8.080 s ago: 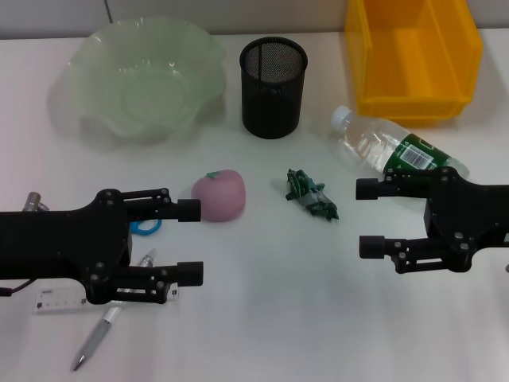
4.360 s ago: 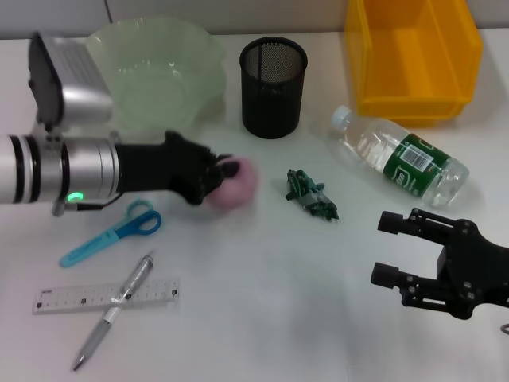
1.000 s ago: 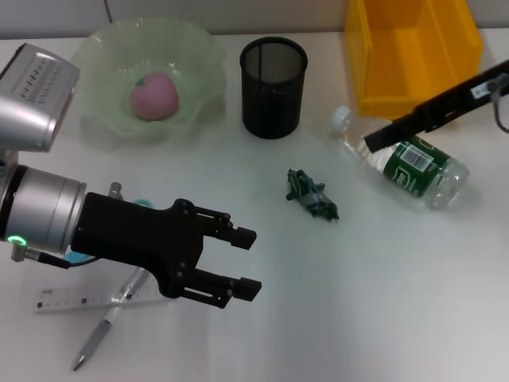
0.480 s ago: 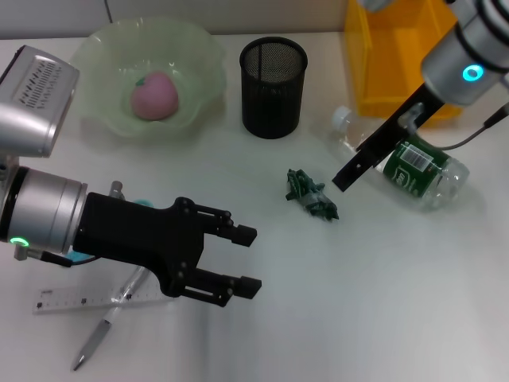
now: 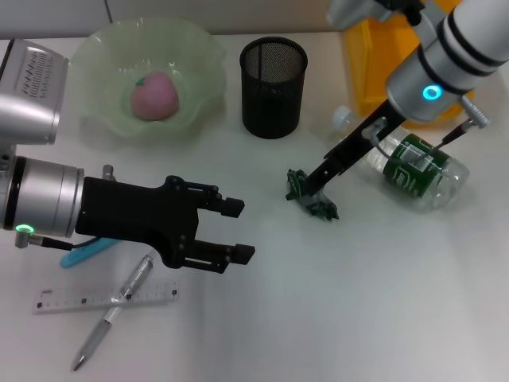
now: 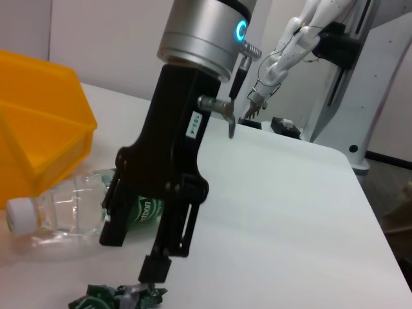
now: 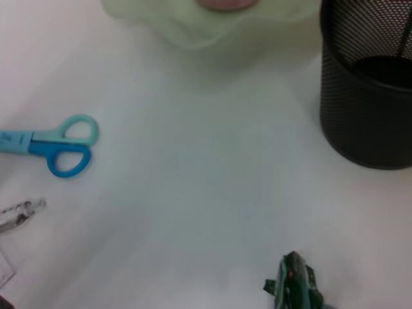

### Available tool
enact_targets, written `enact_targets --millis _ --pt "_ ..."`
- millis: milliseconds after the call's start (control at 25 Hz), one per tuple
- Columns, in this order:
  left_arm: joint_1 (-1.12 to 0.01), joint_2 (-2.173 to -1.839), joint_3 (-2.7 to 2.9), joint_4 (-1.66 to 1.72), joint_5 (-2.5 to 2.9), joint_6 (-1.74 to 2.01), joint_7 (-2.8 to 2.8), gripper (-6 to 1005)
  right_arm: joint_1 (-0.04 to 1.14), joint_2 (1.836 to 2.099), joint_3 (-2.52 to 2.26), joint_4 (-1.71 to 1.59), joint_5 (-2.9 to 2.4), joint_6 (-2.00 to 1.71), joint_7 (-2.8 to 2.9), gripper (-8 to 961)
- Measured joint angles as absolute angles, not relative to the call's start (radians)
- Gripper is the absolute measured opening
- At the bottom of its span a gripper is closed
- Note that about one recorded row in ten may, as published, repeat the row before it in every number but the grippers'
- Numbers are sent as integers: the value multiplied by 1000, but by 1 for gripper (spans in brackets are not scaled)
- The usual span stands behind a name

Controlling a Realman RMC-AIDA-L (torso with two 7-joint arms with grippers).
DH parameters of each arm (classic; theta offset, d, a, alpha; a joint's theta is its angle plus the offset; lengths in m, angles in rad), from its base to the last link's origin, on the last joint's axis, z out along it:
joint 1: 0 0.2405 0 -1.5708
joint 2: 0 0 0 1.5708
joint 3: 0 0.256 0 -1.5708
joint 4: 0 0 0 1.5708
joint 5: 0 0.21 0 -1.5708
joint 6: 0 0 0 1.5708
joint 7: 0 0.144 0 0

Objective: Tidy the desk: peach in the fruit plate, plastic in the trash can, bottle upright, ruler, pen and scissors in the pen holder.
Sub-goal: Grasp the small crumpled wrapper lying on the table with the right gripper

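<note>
Head view: your right gripper reaches down over the crumpled plastic at mid-surface, jaws open and empty; the left gripper hovers near left, open, holding nothing.

Left wrist view: one finger tip sits at the wrapper's edge; a shallow pinch could flick it away, or the arm could nudge the lying bottle.

Right wrist view: wrapper only partly in frame, beside the pen holder; alignment unclear.
</note>
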State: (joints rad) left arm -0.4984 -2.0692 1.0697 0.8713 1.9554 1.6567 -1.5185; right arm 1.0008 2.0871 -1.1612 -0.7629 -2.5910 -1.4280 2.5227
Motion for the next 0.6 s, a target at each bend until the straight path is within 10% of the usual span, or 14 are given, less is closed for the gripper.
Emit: enact_targets --millis 600 --pt "-499 -2069 1077 871 1954 1640 -1519 704 1017 2090 -1245 -653 -2537 -1288 2522 721"
